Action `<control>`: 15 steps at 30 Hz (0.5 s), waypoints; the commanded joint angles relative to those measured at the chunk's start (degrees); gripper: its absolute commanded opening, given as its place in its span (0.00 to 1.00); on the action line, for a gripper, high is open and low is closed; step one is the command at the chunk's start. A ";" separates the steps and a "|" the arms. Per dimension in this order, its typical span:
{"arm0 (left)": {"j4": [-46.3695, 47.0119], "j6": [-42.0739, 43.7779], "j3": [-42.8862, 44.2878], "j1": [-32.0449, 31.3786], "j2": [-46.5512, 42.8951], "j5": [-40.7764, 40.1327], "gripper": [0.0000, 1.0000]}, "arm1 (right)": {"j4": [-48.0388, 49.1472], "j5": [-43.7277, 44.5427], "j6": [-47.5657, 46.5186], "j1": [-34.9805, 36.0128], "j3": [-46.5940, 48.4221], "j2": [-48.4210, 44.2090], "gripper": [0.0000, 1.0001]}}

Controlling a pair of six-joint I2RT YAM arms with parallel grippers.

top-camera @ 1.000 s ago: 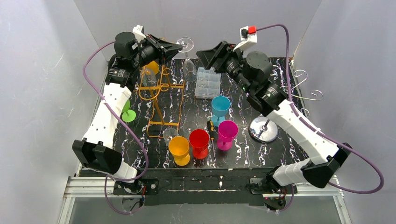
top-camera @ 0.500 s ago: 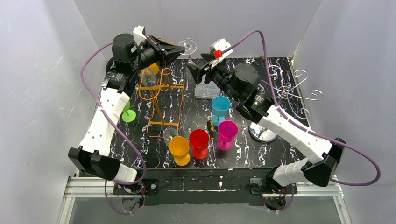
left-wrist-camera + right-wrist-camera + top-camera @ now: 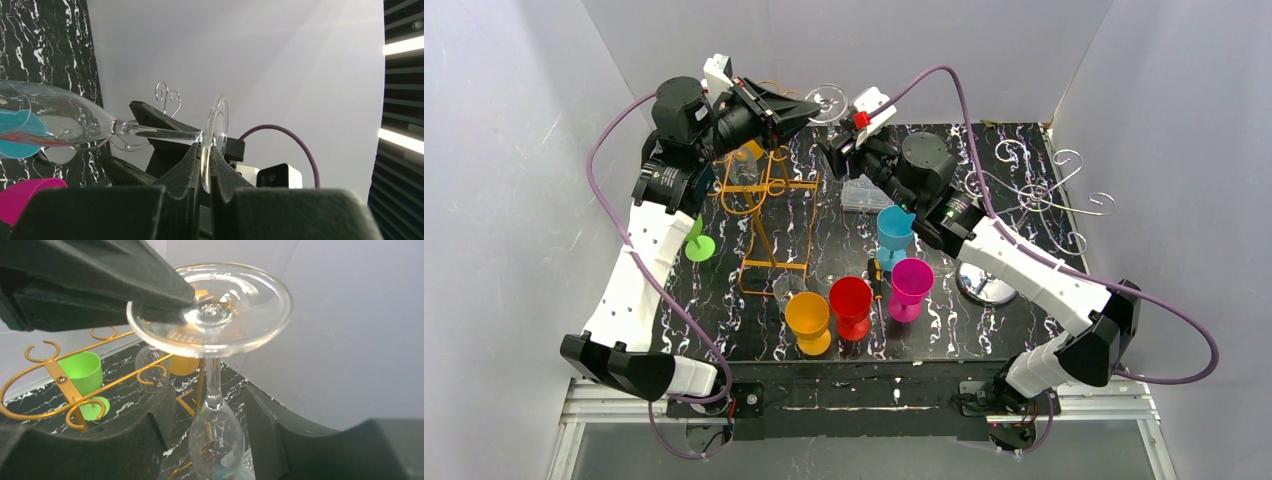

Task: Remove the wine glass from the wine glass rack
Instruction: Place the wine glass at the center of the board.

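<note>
Over the last second the right arm has turned the right hand [image 3: 836, 156] and moved it slightly sideways and down by the wine glass [image 3: 827, 96]. The left arm has barely shifted.

The clear wine glass hangs upside down in the air, foot on top and bowl below. It sits just beyond the right end of the gold wire wine glass rack [image 3: 764, 190]. From the right wrist camera its stem seems free of the rack's hooks, so the glass appears to be already off.

The left hand [image 3: 810, 103] is closed on the edge of the glass's foot. In the left wrist view the thin disc [image 3: 215, 135] sits pinched between the two dark fingers. A grip on the foot leaves the stem and bowl exposed, probably so the other arm can take them.

The right hand [image 3: 210, 405] is partly open and closing, one finger on each side of the stem and upper bowl [image 3: 214, 390], with no contact visible. This looks like the start of a handover.

A second clear glass [image 3: 152, 367] hangs on the rack behind. Coloured plastic goblets [image 3: 852, 305] stand near the front, well apart from the action.
</note>
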 commanded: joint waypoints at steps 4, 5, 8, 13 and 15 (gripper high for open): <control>0.82 0.81 -0.67 -0.67 -3.30 1.17 0.00 | 5.15 1.18 1.98 0.61 4.41 1.04 0.54; 0.61 0.96 -0.63 -0.65 -3.26 1.13 0.00 | 5.44 1.69 2.04 0.71 4.25 0.94 0.52; 0.52 1.09 -0.80 -0.84 -3.39 1.16 0.00 | 7.30 2.54 2.74 0.79 3.01 0.19 0.50; 0.68 1.19 -0.64 -1.22 -3.13 1.18 0.00 | 5.01 2.07 3.33 0.98 5.01 1.50 0.40; 0.86 1.28 -0.68 -1.30 -3.21 1.22 0.00 | 4.74 2.52 3.96 0.99 4.97 1.34 0.33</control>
